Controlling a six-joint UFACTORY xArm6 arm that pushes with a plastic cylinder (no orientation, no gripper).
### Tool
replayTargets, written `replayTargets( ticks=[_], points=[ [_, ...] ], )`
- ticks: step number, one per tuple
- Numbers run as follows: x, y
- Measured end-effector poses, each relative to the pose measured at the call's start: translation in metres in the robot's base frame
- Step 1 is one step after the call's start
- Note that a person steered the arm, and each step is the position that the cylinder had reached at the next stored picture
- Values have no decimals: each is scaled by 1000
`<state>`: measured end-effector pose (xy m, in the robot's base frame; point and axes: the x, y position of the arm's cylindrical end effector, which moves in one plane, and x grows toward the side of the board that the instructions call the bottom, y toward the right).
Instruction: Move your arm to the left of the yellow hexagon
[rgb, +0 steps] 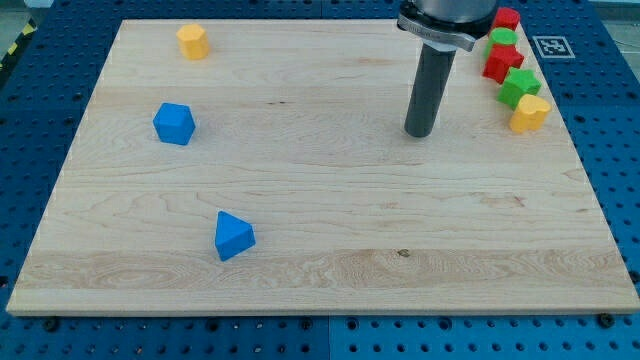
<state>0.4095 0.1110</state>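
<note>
The yellow hexagon (193, 42) sits near the view's top left of the wooden board (320, 230). My tip (420, 132) rests on the board in the upper right part, far to the right of the yellow hexagon and a little lower. The rod stands upright under its dark mount. A row of blocks lies just right of the rod.
A blue block (174, 124) lies at the left and a blue triangular block (234, 236) at lower left. At the view's top right stand a red block (507, 18), a green block (502, 40), a red block (502, 62), a green block (520, 87) and a yellow block (529, 113).
</note>
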Motion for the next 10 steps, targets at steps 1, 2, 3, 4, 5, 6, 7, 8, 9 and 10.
replayTargets(
  ticks=[1,2,3,4,5,6,7,8,9,10],
  points=[
    [0,-16],
    [-1,-17],
    [-1,-20],
    [-2,-21],
    [-2,-27],
    [-2,-29],
    [-3,-68],
    [-17,-105],
    [-24,-127],
    [-39,-170]
  ],
)
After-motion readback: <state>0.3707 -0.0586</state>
